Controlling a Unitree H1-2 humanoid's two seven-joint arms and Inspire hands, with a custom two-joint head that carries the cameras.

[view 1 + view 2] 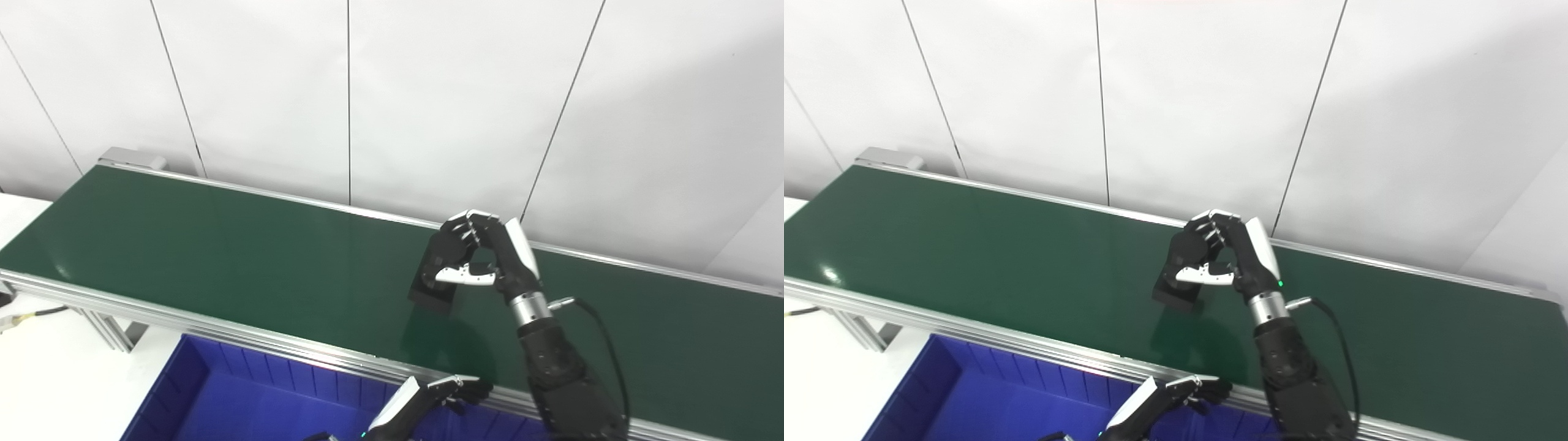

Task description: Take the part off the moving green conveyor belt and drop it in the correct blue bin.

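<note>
A flat black rectangular part (pixel 440 269) is at the middle of the green conveyor belt (pixel 245 257), tilted with one end raised. My right hand (pixel 487 251) is shut on the part, fingers over its top and thumb across its front; it also shows in the right eye view (pixel 1226 254). My left hand (pixel 429 395) hovers low over the belt's near rail, above the blue bin (pixel 202 398), fingers apart and holding nothing.
The belt's aluminium near rail (pixel 184 318) runs between belt and bin. White wall panels stand right behind the belt. A white table surface (pixel 49 380) and a cable lie at the left. The frame legs (pixel 113 331) stand under the belt at the left.
</note>
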